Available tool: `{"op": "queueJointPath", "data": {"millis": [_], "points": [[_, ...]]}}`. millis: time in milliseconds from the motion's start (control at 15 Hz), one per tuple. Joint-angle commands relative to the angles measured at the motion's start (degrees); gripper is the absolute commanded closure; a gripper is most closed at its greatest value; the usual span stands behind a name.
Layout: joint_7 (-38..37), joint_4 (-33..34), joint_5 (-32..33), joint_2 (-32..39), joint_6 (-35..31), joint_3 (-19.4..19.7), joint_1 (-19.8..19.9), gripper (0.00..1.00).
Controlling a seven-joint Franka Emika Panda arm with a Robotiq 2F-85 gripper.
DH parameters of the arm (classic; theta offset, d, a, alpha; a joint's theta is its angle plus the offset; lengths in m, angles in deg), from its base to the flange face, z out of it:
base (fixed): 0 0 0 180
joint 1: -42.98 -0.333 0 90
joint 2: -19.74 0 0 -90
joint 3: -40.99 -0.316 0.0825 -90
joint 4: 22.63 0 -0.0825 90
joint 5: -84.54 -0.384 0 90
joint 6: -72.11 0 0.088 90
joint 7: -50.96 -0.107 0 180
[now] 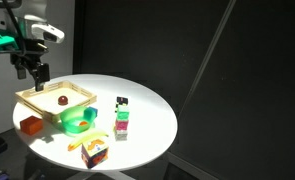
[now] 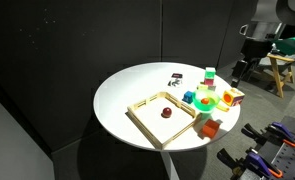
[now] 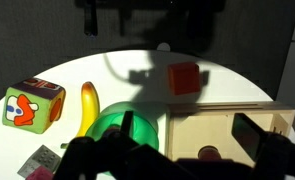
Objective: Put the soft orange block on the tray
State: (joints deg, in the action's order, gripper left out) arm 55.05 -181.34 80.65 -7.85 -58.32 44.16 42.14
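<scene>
The soft orange block [image 1: 31, 125] lies on the round white table, next to the near corner of the wooden tray [image 1: 29, 100]. It shows in both exterior views [image 2: 209, 128] and in the wrist view [image 3: 184, 77], just outside the tray rim [image 3: 222, 108]. My gripper [image 1: 33, 70] hangs open and empty above the tray's near side, well above the table [image 2: 242, 70]. In the wrist view the dark jaws [image 3: 187, 130] frame the tray floor. A small dark red ball [image 1: 62, 101] lies inside the tray [image 2: 147, 125].
A green cup [image 1: 77, 120] stands upright next to the tray. A yellow banana [image 1: 97, 135], a colourful cube [image 1: 95, 152], a stack of small blocks [image 1: 122, 122] and a small black-and-white piece [image 1: 122, 101] stand on the table. The table edge is close to the orange block.
</scene>
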Motion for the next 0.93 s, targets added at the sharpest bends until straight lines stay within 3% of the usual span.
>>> {"op": "queueJointPath", "data": {"millis": [0,400,867], "points": [[4.62,0.58,-0.50,3.09,-1.60,0.82,-0.84,0.00],[7.59,0.49,0.17,5.78,-3.12,1.02,-0.12,0.00],[6.69,0.56,0.45,6.63,-4.03,3.75,3.38,0.00]]}}
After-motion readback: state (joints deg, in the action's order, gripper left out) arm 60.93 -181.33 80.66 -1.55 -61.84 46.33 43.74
